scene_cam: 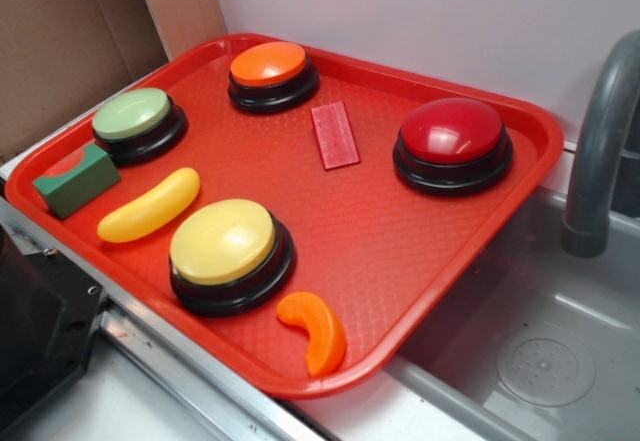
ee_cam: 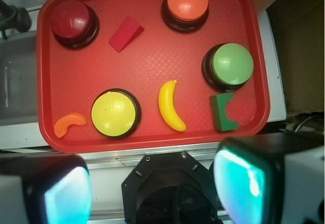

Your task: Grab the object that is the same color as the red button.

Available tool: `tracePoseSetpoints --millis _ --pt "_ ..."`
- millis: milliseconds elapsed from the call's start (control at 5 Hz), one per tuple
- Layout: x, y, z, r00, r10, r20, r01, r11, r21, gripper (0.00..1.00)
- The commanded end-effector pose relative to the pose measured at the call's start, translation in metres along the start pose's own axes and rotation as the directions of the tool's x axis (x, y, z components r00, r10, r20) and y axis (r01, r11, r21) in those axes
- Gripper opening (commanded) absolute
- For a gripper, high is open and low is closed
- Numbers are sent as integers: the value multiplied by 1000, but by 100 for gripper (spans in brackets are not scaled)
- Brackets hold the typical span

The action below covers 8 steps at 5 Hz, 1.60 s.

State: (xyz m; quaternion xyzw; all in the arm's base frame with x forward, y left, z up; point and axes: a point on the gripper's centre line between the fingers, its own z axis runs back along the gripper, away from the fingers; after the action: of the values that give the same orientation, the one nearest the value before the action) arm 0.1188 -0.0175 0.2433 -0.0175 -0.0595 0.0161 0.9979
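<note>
1. nearest the wrist camera is the tool (ee_cam: 152,188): its two pale fingers (ee_cam: 251,183) fill the bottom corners of that view, spread wide apart with nothing between them. it holds nothing.
2. just beyond the tool lies the near rim of the red tray (ee_cam: 152,144). the tool hangs high above and short of this rim, not yet over the tray.
3. along the near side of the tray, in the wrist view, sit an orange crescent (ee_cam: 69,124), a yellow button (ee_cam: 115,113), a yellow banana (ee_cam: 170,105) and a green block (ee_cam: 223,112).
4. farther in stands a green button (ee_cam: 231,65), to the right.
5. on the far side, the small red block (ee_cam: 125,33) lies flat on the tray floor between the red button (ee_cam: 72,21) on its left and the orange button (ee_cam: 187,4) on its right, touching neither.
6. the relation that matters: the block is well ahead of the tool and slightly left of its centre line, past the yellow button. its long axis runs diagonally across the wrist view, so the jaws would likely need turning to close across its short width.
</note>
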Motion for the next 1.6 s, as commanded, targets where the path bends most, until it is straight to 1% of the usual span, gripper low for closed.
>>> tracePoseSetpoints --millis 0,200,400,600,800,1000,1200,1400 --pt "0 0 0 1000 0 0 0 1000 0 100" --pt "28 -17 -20 989 136 60 -132 989 -64 100" --pt "56 -31 -32 938 327 110 -313 941 -130 100" --pt "82 -38 -49 864 485 135 -471 873 -125 100" --pt "110 -43 -71 791 589 164 -584 808 -80 100" --pt "132 -44 -95 738 659 147 -663 748 -23 100" --pt "146 -38 -111 729 671 139 -677 736 1 100" --pt "157 -26 -124 725 671 152 -682 731 28 100"
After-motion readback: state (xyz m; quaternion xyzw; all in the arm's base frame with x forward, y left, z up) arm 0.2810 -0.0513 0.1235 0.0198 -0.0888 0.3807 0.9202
